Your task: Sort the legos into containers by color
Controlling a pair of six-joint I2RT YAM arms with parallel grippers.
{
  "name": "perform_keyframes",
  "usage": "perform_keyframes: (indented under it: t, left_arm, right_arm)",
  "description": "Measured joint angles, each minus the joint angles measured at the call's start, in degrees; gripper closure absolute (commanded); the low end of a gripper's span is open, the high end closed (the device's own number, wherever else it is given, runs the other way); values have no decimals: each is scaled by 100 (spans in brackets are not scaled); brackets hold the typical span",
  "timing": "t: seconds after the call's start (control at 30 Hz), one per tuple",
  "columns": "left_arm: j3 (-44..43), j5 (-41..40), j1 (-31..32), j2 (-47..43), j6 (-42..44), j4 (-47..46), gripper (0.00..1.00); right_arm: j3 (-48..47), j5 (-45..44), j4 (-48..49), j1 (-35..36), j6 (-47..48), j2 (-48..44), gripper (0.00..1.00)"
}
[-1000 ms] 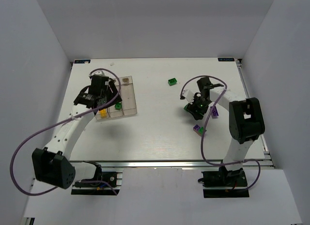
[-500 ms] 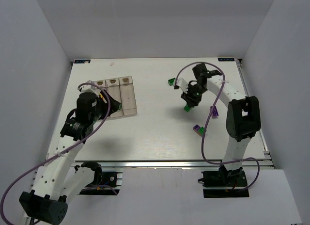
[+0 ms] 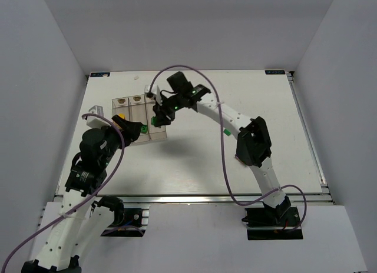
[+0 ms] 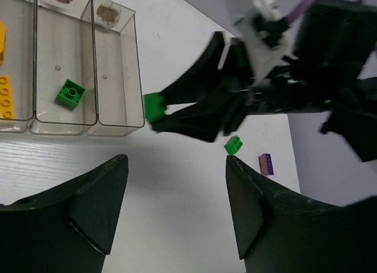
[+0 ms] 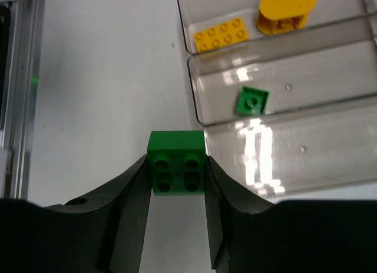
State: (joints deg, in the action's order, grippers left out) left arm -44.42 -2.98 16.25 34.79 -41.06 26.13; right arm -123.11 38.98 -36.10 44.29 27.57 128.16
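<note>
1. At the near right corner of the tray point(image 3: 159, 132), the right tool point(image 5: 176, 167) grips the held green lego point(image 5: 176, 150). Its two fingers are pressed against opposite sides of the brick, and the studs face the wrist camera.
2. That brick hangs above the table point(image 3: 194, 161), close by the near end of the rightmost bin point(image 4: 118, 67). Whether it overlaps the bin's rim cannot be told.
3. The right arm stretches from the right side across to the tray on the left.
4. The left tool point(image 4: 177, 185) sits just near of the tray with its fingers spread wide and nothing between them.
5. The middle bin point(image 4: 65, 49) holds a second green lego point(image 4: 70, 93), lying toward its near end.
6. The leftmost bin point(image 5: 194, 14) holds a flat yellow-orange lego point(image 5: 221, 33), with a yellow oval piece point(image 5: 287, 8) farther along.
7. Beige tabs point(image 4: 108, 12) mark the far ends of the bins.
8. To the right of the tray and well apart from it, a loose green lego point(image 4: 233, 145) lies on the table, with a purple lego point(image 4: 265, 164) near it.
</note>
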Motion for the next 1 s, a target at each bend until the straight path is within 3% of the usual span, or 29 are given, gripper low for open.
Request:
perform_keyframes:
  t: [0.37, 0.4, 0.47, 0.5, 0.6, 0.67, 0.77, 0.87, 0.9, 0.93, 0.97, 1.0]
  left_arm:
    - [-391, -66, 0, -315, -127, 457, 23]
    - [-442, -66, 0, -313, -142, 522, 23]
    - [-531, -61, 0, -302, -151, 623, 23]
    - [-579, -57, 0, -286, -157, 678, 23]
    - [-693, 31, 0, -212, -168, 728, 25]
    - [-706, 155, 0, -144, -179, 715, 32]
    - [-693, 479, 0, 48, -221, 566, 48]
    - [-649, 890, 0, 374, -256, 264, 66]
    - [-643, 1043, 0, 533, -262, 129, 70]
    - [-640, 1176, 0, 675, -273, 17, 73]
    - [-634, 1309, 2, 835, -267, -111, 75]
    - [-634, 1462, 20, 1067, -258, -229, 75]
  right_arm:
    - [173, -743, 3200, 562, -1980, 1012, 100]
    - [173, -870, 3410, 581, -2048, 1093, 95]
    - [173, -1102, 3797, 612, -2162, 1244, 72]
    - [173, -1198, 3936, 619, -2192, 1298, 55]
    - [173, -1381, 4148, 632, -2297, 1388, 42]
    - [173, -1447, 4238, 619, -2332, 1392, 41]
    - [173, -1464, 4406, 570, -2433, 1388, 46]
    - [205, -1467, 4406, 422, -2647, 1320, 67]
    - [267, -1469, 4374, 328, -2745, 1237, 85]
    - [354, -1469, 4321, 219, -2822, 1126, 93]
    - [463, -1473, 4232, 79, -2942, 975, 100]
    - [579, -1486, 4168, -90, -3027, 789, 100]
